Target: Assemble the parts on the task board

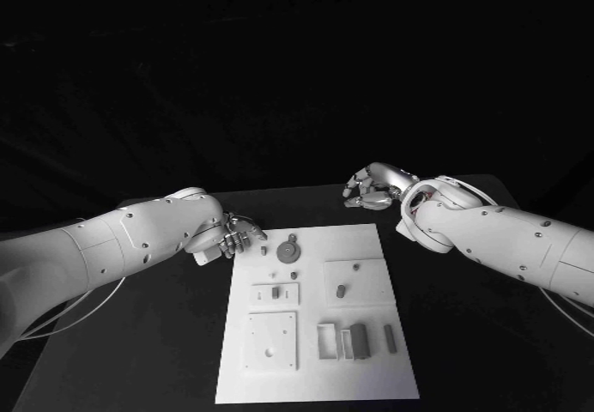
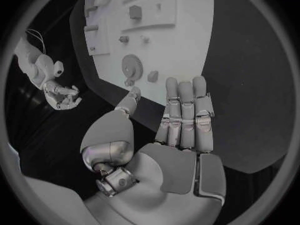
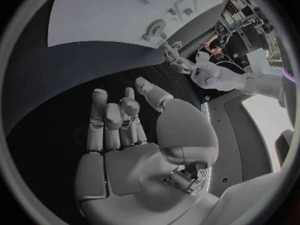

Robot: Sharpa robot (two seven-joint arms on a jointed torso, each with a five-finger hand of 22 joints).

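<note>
Standing at the table: two white arms reach in over a black table [image 1: 148, 343], one from each side.
Board: the white task board [image 1: 372, 378] lies flat in the middle of the table, long side running away from the robot.
Left hand: the left hand [image 1: 230, 237] hangs at the board's far left corner, its fingertips over the white surface. From behind the wrist its fingers [image 2: 185, 116] are straight and side by side, the thumb set apart, and nothing sits in them.
Right hand: the right hand [image 1: 374, 189] is off the board, beyond its far right corner, above bare table. Its fingers [image 3: 112, 120] are loosely bent and separated, holding nothing.
Gear: a round grey gear [image 1: 287, 251] lies on the far end of the board, near the left hand but not touched by it.
Small parts: a peg [image 1: 341, 291] lies on a raised square plate right of centre, and a small block [image 1: 275, 293] stands in the plate to its left.
Near end: a square plate [image 1: 272, 340] with holes lies at the left; grey blocks [image 1: 359, 340] stand beside it in an open frame, with a slim bar [image 1: 389, 336] to their right.
</note>
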